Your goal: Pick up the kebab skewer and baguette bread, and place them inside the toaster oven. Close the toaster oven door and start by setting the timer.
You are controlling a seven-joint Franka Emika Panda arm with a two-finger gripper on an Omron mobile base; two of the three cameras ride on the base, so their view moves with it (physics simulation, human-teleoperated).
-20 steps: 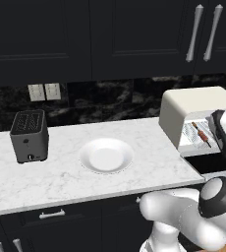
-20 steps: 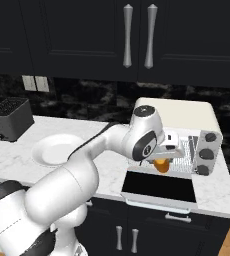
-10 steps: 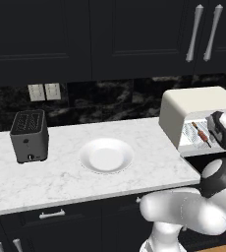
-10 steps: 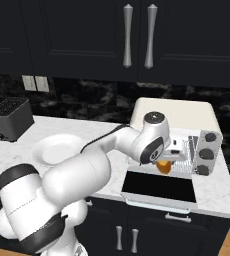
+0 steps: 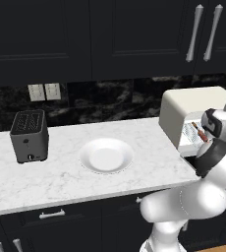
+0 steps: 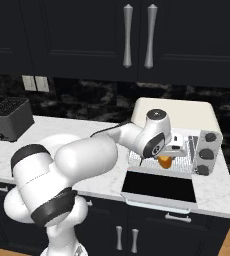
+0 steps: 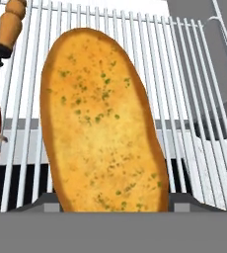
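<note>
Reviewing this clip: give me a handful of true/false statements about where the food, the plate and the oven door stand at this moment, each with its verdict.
1. The toaster oven door hangs open, folded down in front of the oven. True.
2. The baguette bread lies on the white plate. False: it is over the wire rack of the toaster oven, and the white plate holds nothing.
3. The kebab skewer is beside the bread on the rack. True.
4. The slot toaster stands right against the toaster oven. False: it is at the far end of the counter, with the plate between them.
5. The gripper is at the oven's opening. True.
</note>
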